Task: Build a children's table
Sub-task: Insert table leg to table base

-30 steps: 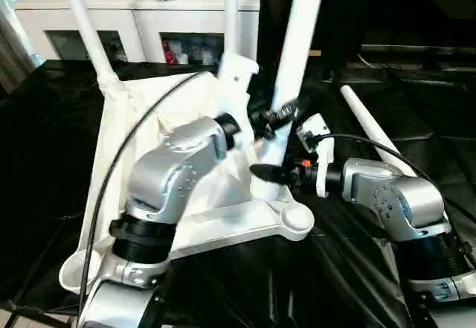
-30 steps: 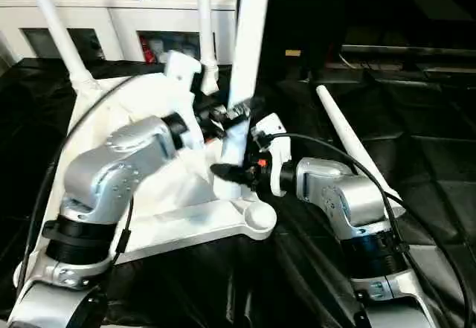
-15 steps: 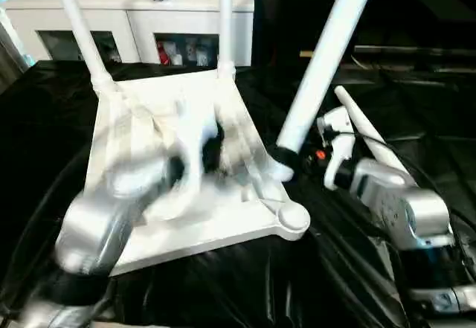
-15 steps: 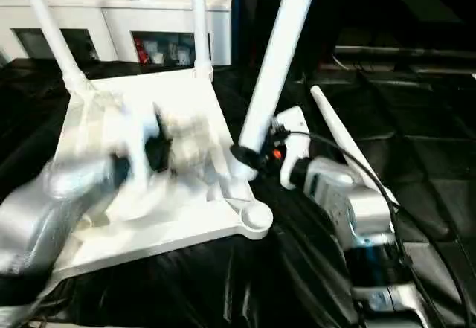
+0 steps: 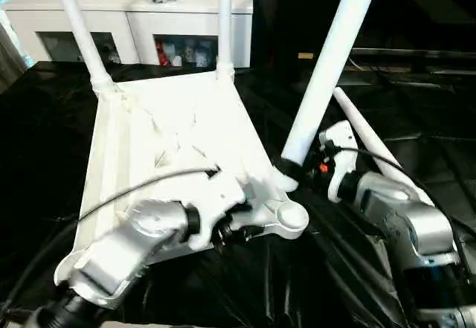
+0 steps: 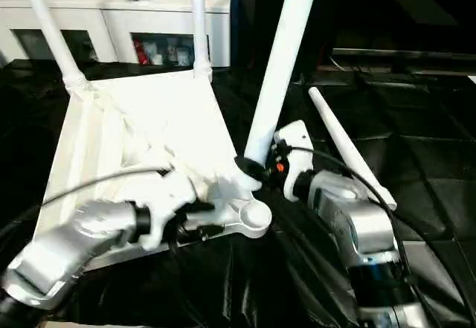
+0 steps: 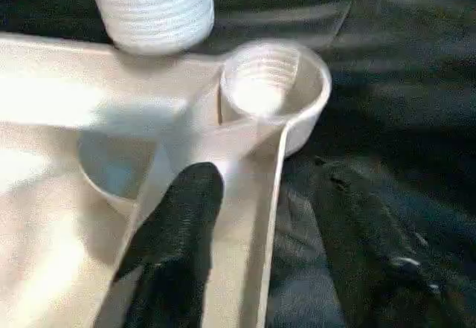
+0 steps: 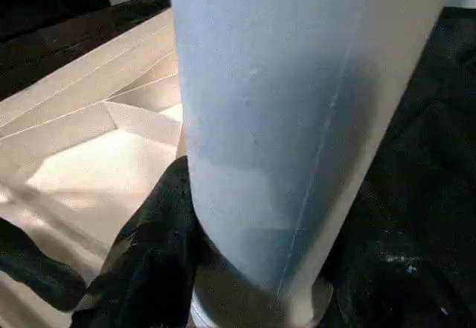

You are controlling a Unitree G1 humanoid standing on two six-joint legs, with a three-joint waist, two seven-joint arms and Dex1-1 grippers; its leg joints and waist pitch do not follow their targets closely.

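The children's table's white tabletop (image 5: 134,149) lies ribbed side up on black cloth. Two legs (image 5: 78,30) (image 5: 224,23) stand upright in its far corners. My right gripper (image 5: 294,170) is shut on the low end of a third leg (image 5: 327,68), which leans to the right. The leg's threaded end (image 7: 152,8) hangs just beside the open near-right socket (image 5: 291,218). My left gripper (image 5: 245,222) is open at the near edge, next to that socket. One of its fingers (image 7: 178,216) is inside the rim and the other is outside over the cloth. A fourth leg (image 5: 372,138) lies on the cloth to the right.
A white glass-doored cabinet (image 5: 141,15) stands behind the tabletop with small items on top. Black crinkled cloth (image 5: 335,283) covers the whole work surface. A black cable (image 5: 134,190) runs from my left wrist across the tabletop.
My left arm has let go of the tilted leg and swung down to the tabletop's near edge. The held leg now leans further right, with its base nearer the corner socket.
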